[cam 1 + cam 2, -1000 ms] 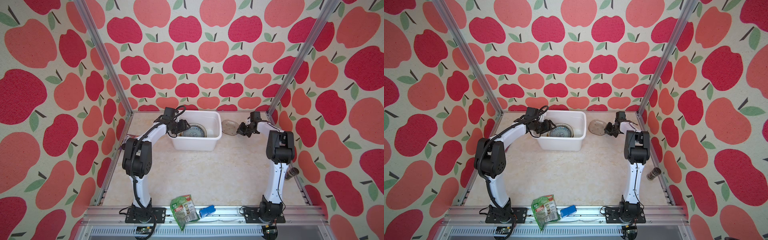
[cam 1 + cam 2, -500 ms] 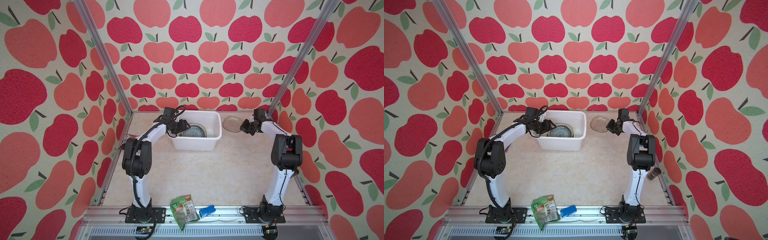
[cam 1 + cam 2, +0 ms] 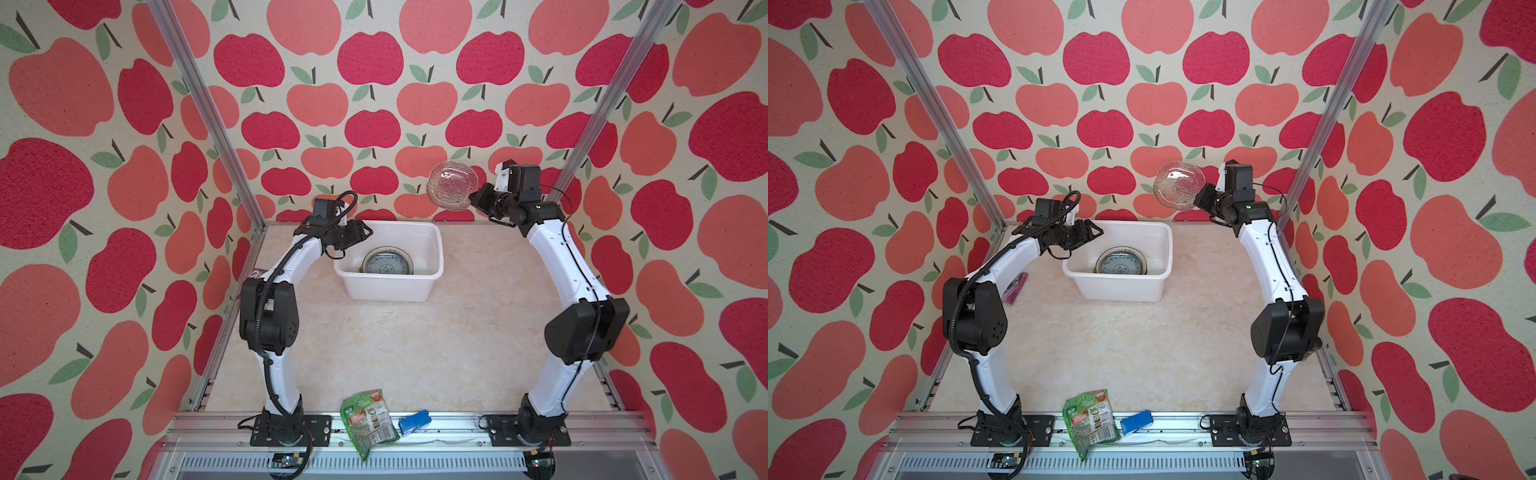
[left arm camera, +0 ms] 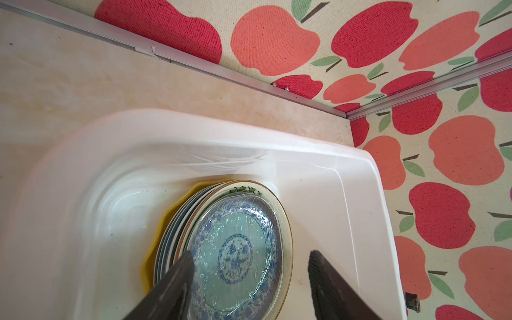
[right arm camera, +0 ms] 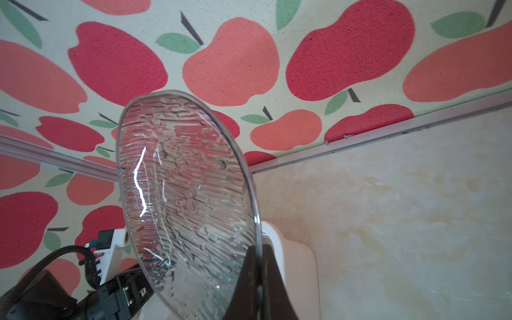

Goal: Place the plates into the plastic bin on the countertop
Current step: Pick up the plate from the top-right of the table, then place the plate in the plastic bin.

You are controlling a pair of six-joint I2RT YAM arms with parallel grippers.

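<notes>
glass plate (image 3: pixel 451 187) clamped at its rim by right gripper (image 3: pixel 473 199), held high beside the plastic bin (image 3: pixel 390 289). left gripper (image 3: pixel 363 232) empty, jaws spread over bin. next should be: carry plate over bin, lower flat

walls (image 3: pixel 386 83): red and coral apples on cream | corner posts (image 3: pixel 209 120): aluminium — two | light: even

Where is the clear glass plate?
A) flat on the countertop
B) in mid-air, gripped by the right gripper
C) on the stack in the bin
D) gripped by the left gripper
B: the right gripper pinches the rim of the clear glass plate, high above the countertop.
</notes>
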